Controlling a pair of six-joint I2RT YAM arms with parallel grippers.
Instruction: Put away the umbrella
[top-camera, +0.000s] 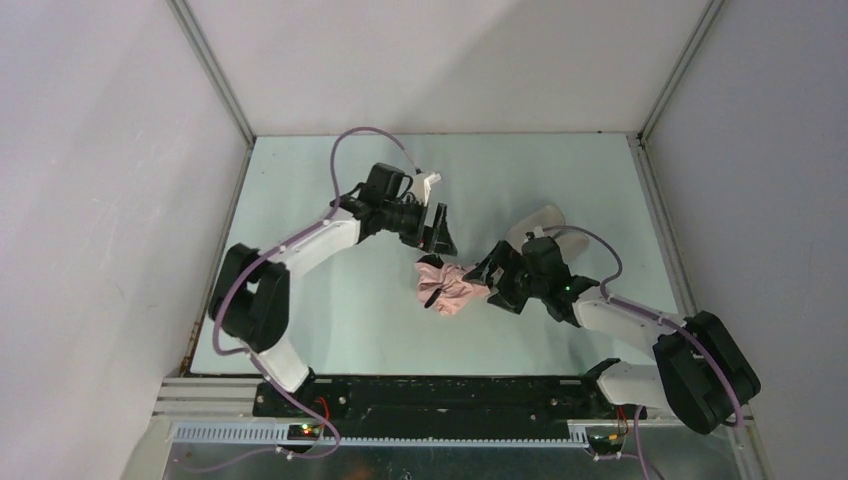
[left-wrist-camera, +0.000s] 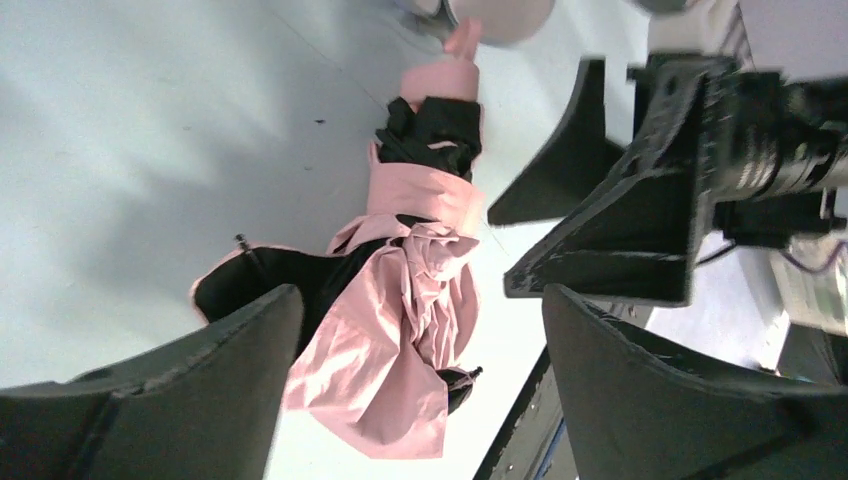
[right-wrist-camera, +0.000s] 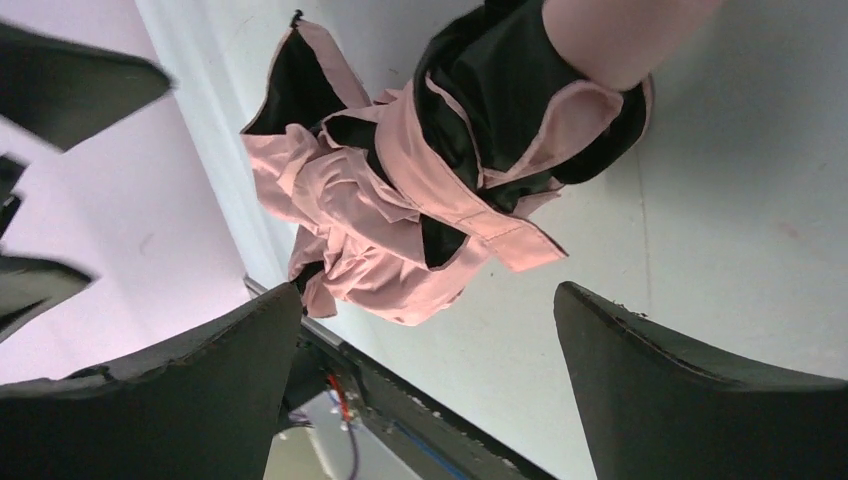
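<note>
The umbrella (top-camera: 450, 288) lies on the table as a loose bundle of pink fabric with black lining showing. In the left wrist view its fabric (left-wrist-camera: 410, 320) spreads below my open left gripper (left-wrist-camera: 420, 290), and its pink handle (left-wrist-camera: 445, 75) points away. My left gripper (top-camera: 437, 228) hovers just behind the bundle, holding nothing. My right gripper (top-camera: 488, 284) sits at the bundle's right end, also open and holding nothing. In the right wrist view the umbrella (right-wrist-camera: 390, 210) lies beyond my open right gripper (right-wrist-camera: 425, 290), with its handle (right-wrist-camera: 610, 40) at the top.
A pale grey-lilac oblong case (top-camera: 535, 222) lies behind the right gripper, close to the umbrella's handle end. The table (top-camera: 330, 330) is walled on three sides. The black base rail (top-camera: 450, 395) runs along its near edge.
</note>
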